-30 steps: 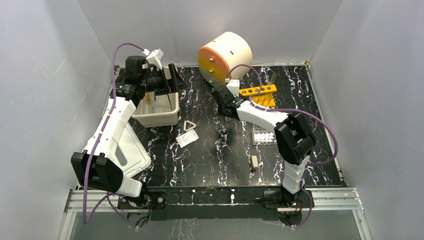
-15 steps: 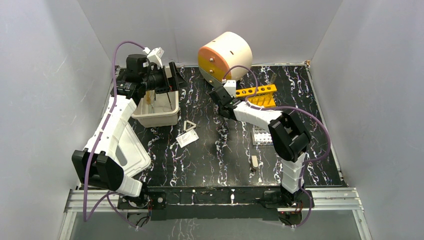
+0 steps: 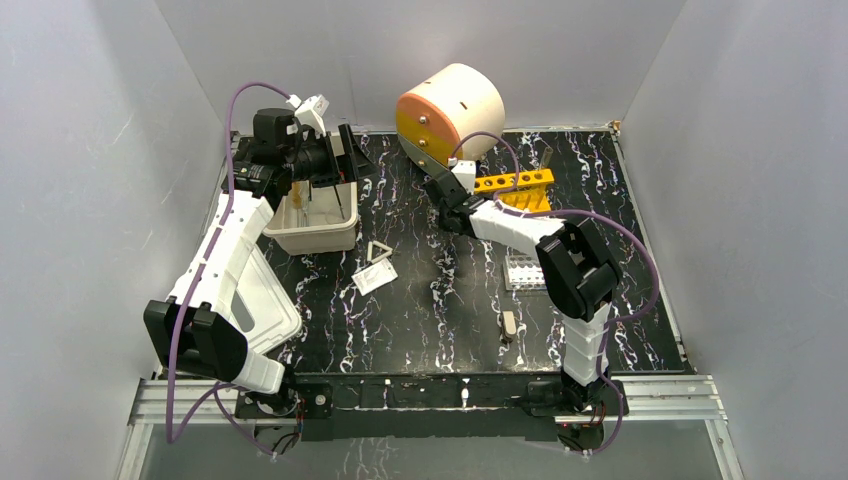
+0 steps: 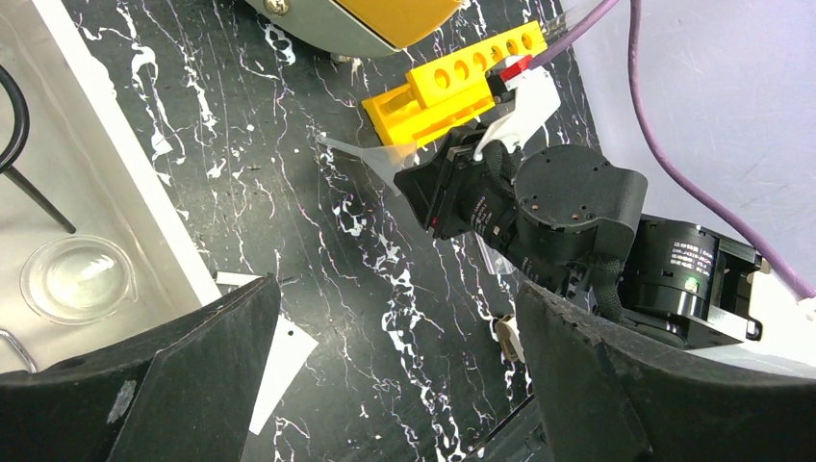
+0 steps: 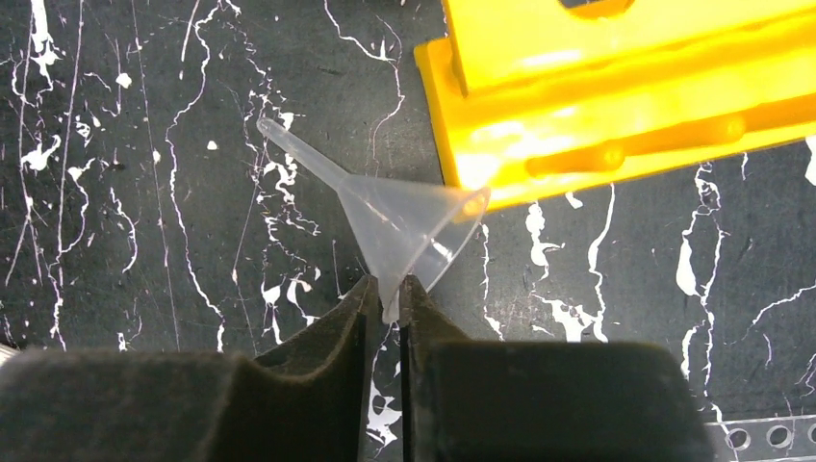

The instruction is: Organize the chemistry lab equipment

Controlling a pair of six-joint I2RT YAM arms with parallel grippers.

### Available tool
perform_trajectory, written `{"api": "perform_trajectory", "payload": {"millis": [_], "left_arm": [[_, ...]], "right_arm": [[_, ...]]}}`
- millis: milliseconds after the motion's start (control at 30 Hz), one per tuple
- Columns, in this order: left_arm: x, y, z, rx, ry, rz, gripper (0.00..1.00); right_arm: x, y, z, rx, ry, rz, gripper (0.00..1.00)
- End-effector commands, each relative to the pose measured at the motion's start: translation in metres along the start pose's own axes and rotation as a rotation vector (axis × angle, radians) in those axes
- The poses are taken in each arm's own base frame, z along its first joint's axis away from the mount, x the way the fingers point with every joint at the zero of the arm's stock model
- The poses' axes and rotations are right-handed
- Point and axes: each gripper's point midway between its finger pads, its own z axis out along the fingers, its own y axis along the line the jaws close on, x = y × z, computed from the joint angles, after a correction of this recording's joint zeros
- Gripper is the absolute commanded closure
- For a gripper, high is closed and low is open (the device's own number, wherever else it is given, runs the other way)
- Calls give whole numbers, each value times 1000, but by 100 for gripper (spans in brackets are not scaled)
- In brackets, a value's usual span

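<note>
Wrist view alone — right gripper [image 5: 388, 291] pinching clear funnel [image 5: 404, 221].

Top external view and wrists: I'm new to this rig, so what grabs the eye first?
The cream-and-orange drum stands out at the back of the black marbled table. Just in front, the right gripper has its jaws pinched on a clear funnel beside the bright yellow rack.
</note>
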Motion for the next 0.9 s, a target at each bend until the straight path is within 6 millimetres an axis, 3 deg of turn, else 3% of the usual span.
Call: {"api": "perform_trajectory", "payload": {"millis": [0, 133, 300, 567, 767, 867], "left_arm": [[-5, -8, -4, 14, -13, 12, 9], [-4, -8, -4, 14, -11, 6, 8], [0, -5, -1, 8, -1, -7, 8], [6, 0, 5, -11, 17, -68, 8], [7, 10, 16, -75, 4, -272, 8], [7, 5, 28, -26, 7, -373, 7]], "right_arm": [[-9, 7, 3, -25, -22, 28, 83], [-15, 14, -7, -80, -31, 21, 93], [-31, 30, -36, -234, -64, 3, 100], [-73, 49, -103, -493, -160, 0, 100], [-113, 69, -157, -723, -246, 21, 100], [-125, 81, -176, -815, -258, 30, 100]]}}
